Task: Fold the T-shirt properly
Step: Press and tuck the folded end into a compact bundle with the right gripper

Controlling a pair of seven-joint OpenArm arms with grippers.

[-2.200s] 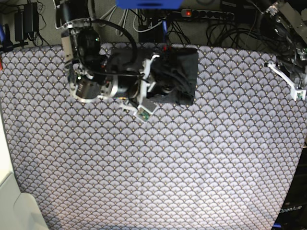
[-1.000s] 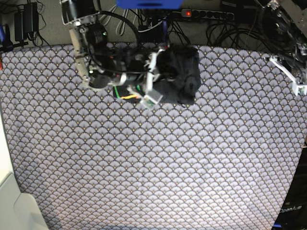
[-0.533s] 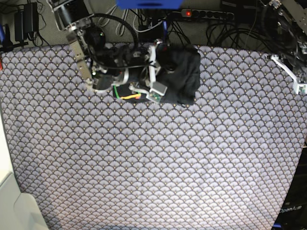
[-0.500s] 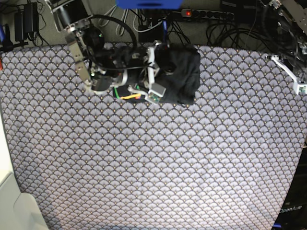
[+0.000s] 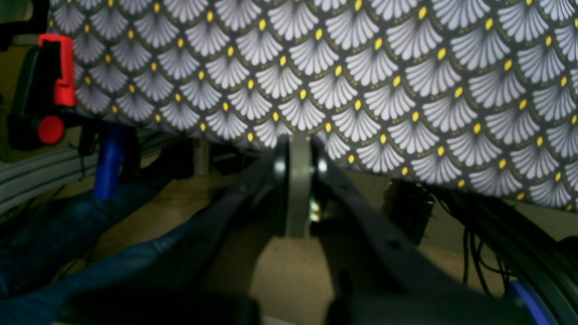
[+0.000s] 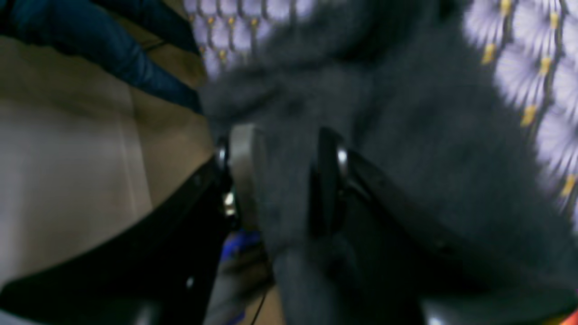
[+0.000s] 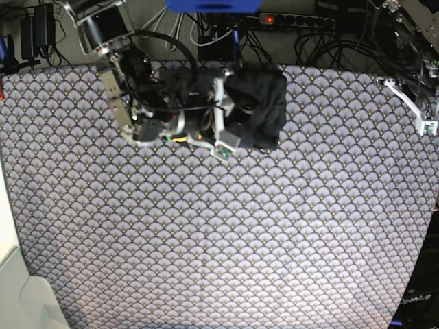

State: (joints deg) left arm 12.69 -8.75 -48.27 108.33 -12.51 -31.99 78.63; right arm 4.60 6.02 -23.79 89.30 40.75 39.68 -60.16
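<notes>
My right gripper [image 6: 282, 176] sits well above the table at the far edge, jaws parted with grey cloth between them — my left gripper [image 5: 298, 180] is pinched shut, parked off to the side.

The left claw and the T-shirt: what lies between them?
In the base view, only bare patterned tablecloth lies between the left claw and the T-shirt.

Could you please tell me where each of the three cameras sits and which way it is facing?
Base: overhead, looking down on the patterned tablecloth; both arms show.
Left wrist: on the left arm at the table's edge, looking past shut fingers at tablecloth and cables.
Right wrist: on the right arm, close on the T-shirt between its fingers.
Base and right wrist share the T-shirt.
</notes>
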